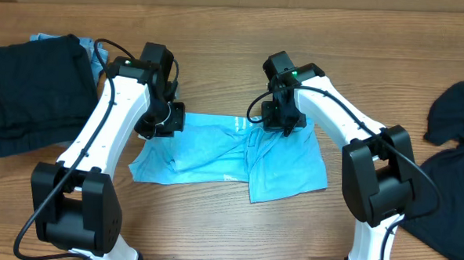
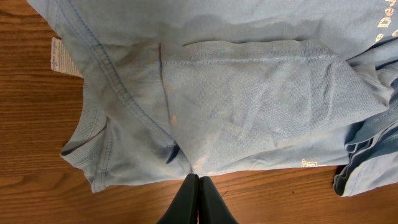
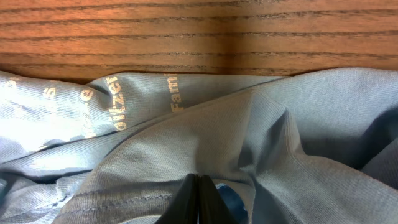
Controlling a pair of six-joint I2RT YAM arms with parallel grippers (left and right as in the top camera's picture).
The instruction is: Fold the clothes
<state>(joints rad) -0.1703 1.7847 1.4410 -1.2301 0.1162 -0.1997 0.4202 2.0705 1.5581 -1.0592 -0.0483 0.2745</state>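
Observation:
The light blue T-shirt (image 1: 215,149) lies crumpled and partly doubled over in the middle of the table, pale lettering (image 3: 112,102) along one fold. My left gripper (image 1: 160,121) is at its upper left corner. In the left wrist view the gripper (image 2: 198,177) is shut, its tips well above the T-shirt (image 2: 249,93), which lies loose below them. My right gripper (image 1: 283,120) is on the shirt's upper right part. In the right wrist view it (image 3: 199,177) is shut with the T-shirt (image 3: 280,137) bunched round its tips.
A folded stack of black garments (image 1: 30,90) lies at the far left, with a faded blue piece (image 1: 44,38) peeking out behind it. Another black garment (image 1: 450,155) is spread loosely at the right edge. A white label (image 2: 59,56) sticks out at the shirt's collar side.

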